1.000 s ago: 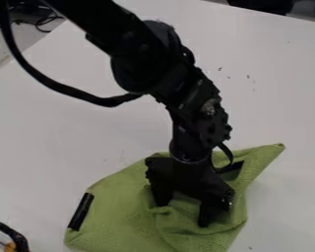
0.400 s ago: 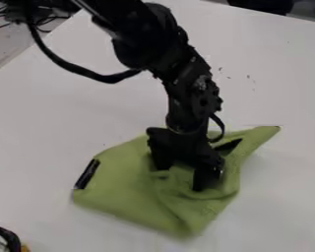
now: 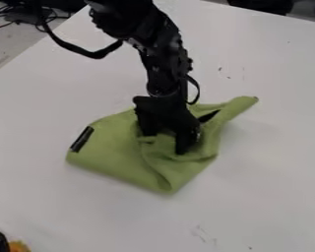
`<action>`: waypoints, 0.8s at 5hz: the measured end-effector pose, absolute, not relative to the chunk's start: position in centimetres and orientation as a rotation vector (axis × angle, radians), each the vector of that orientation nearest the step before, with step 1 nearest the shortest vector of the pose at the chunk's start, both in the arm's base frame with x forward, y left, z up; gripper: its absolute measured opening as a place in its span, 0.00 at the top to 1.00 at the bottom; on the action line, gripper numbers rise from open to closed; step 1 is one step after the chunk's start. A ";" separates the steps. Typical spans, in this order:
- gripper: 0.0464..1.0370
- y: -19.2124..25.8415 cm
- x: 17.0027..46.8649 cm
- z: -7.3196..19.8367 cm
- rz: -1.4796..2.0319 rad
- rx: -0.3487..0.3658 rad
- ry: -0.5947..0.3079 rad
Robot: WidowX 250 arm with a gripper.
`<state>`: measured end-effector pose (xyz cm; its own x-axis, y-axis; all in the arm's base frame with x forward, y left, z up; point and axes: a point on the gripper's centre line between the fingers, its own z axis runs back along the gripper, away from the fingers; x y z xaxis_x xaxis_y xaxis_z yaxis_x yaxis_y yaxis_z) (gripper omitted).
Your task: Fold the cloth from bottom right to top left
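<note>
End effector [image 3: 165, 142] spread, hiding part of cloth [image 3: 110, 153]; arm [image 3: 161, 56] cut off at top.

Probably a lab: robot arm [image 3: 163, 64], white table [image 3: 272, 172], tangled cables [image 3: 27, 15].

Text: none readable | Labels: none readable | Brands: none readable | Numbers: none readable | Signs: none readable

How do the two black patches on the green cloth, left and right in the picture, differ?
The left patch is a neat bar; the right patch tapers like a wedge. The left patch lies at the edge of the cloth, the right patch beside the gripper. Both are black and slanted.
</note>
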<state>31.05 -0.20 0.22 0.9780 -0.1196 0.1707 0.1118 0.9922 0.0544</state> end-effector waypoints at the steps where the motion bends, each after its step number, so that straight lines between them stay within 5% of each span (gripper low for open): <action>1: 0.04 2.2 32.3 0.2 -0.125 0.056 -0.174; 4: 0.04 6.4 33.8 0.6 -0.111 0.080 -0.152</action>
<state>33.81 6.36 0.64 0.9824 -0.1161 0.1461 0.1041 0.9907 0.0875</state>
